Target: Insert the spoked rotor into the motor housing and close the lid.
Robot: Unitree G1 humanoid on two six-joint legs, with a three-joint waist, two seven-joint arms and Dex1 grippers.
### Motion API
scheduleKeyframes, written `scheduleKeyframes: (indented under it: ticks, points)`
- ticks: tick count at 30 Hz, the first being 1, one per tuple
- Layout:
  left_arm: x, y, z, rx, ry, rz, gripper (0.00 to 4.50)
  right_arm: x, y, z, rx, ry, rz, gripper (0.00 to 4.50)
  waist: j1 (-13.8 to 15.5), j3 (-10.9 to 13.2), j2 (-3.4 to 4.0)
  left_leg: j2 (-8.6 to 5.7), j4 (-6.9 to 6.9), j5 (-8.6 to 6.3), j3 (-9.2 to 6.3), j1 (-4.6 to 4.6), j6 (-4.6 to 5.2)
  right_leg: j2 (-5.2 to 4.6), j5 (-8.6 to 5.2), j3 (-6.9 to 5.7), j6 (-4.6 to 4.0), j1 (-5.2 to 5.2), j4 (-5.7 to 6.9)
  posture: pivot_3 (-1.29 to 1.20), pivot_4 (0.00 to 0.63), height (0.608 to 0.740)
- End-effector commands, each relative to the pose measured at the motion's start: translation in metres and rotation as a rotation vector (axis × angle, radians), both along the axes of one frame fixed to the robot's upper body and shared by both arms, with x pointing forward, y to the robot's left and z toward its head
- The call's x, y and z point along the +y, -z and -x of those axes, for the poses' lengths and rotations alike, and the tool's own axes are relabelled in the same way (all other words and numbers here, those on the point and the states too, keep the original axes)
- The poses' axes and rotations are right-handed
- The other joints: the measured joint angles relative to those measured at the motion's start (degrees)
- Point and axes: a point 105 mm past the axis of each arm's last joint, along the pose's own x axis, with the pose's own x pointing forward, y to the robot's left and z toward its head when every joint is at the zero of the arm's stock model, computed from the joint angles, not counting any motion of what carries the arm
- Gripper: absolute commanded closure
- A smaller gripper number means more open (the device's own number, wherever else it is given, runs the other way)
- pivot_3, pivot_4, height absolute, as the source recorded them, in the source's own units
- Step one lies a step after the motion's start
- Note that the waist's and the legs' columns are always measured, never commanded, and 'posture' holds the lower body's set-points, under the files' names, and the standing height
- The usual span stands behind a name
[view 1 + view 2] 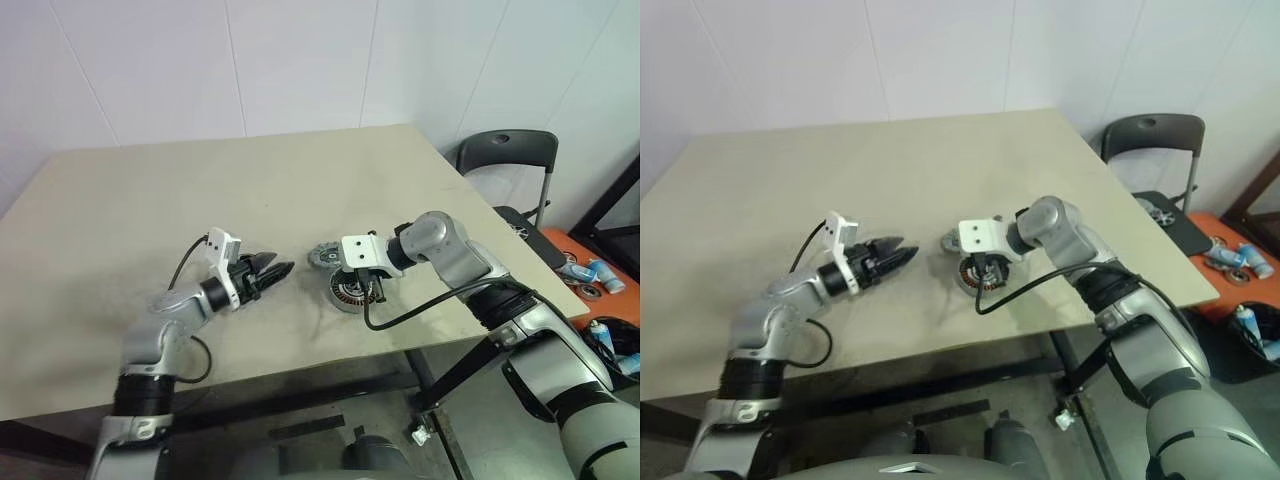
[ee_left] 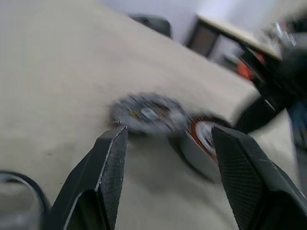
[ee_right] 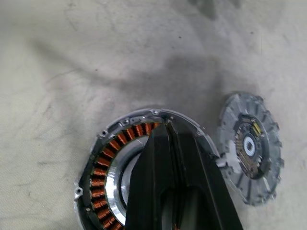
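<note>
- Housing (image 3: 103, 179) sits on the tabletop (image 1: 250, 190) toward its front edge, right of middle, copper windings showing, centre open.
- Right gripper (image 3: 168, 132), fingers pressed together, hangs just over that housing with nothing visible between its tips.
- Lid (image 3: 250, 147) lies flat just beside the housing, on the side toward the far edge.
- Left gripper (image 1: 275, 266), fingers apart and empty, points at the pair from near the front edge.
- Rotor: I cannot tell where it is; insertion looks like the step in hand.
- Next move calls for confirming the rotor is seated, then gripping the lid.
</note>
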Motion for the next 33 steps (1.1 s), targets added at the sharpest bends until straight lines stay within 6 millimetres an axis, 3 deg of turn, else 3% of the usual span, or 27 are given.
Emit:
scheduleKeyframes:
  ticks: [1,5,14,19,33]
  points:
    - [-0.001,-0.017,0.013,-0.059,0.086,-0.028,1.53,0.004,-0.012,-0.003,-0.036,-0.021,-0.010,4.48,0.00,0.00,0.00,0.01,0.00,0.00,0.00,0.00,0.00,-0.01,0.00,0.00,-0.01,0.00,0.01,0.00,0.000,0.740]
    - [0.004,-0.017,0.024,-0.058,0.147,-0.067,1.53,0.001,-0.013,-0.002,-0.030,-0.027,-0.008,4.48,0.08,0.01,0.01,0.02,0.00,0.01,0.00,0.03,-0.01,-0.04,-0.01,-0.01,-0.04,-0.01,0.07,0.00,0.000,0.740]
    - [-0.009,-0.005,0.047,-0.019,0.316,-0.105,1.53,-0.002,-0.013,-0.006,-0.041,-0.012,-0.003,4.48,-0.01,0.02,0.03,0.02,0.00,0.01,0.01,0.02,-0.02,-0.07,-0.04,0.00,-0.09,-0.04,0.06,0.00,0.000,0.740]
    - [-0.009,0.001,0.044,-0.022,0.324,-0.121,1.53,0.002,-0.023,-0.015,-0.063,0.019,-0.030,4.48,-0.07,0.02,0.04,0.02,0.00,0.01,0.03,0.02,-0.02,-0.06,-0.10,0.01,-0.21,-0.05,0.06,0.00,0.000,0.740]
    - [-0.011,0.002,0.045,-0.029,0.319,-0.116,1.53,-0.013,-0.009,-0.020,-0.079,0.028,0.036,4.48,-0.04,0.04,0.07,0.02,0.00,0.01,0.04,0.01,-0.01,-0.01,-0.03,0.01,-0.07,-0.07,0.09,0.00,0.000,0.740]
